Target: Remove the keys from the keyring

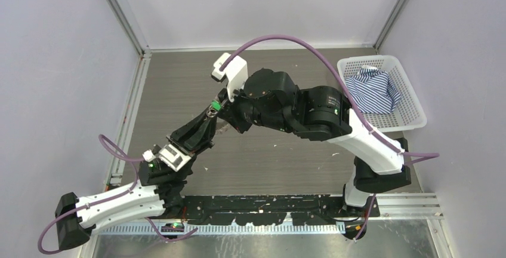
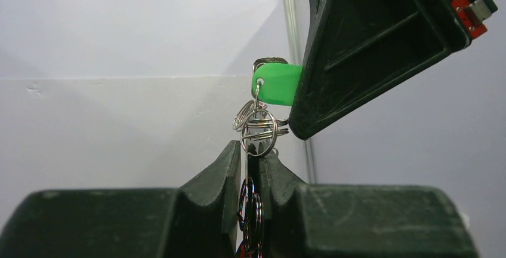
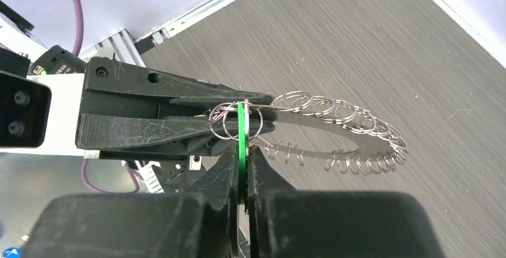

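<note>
Above the table (image 1: 268, 162), right gripper (image 3: 243, 153) pinches green key (image 3: 240, 123), left gripper (image 2: 253, 150) the keyring (image 3: 352, 117).

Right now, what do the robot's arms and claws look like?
Left arm and right arm have white shells with black joints, and a purple cable loops along each. Left claw and right claw are dark, two-pronged wedges.

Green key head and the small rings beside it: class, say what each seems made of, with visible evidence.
Green key head: probably plastic; opaque, evenly bright colour, soft sheen. Small rings: likely metal wire; thin, silvery, with bright glints.
</note>
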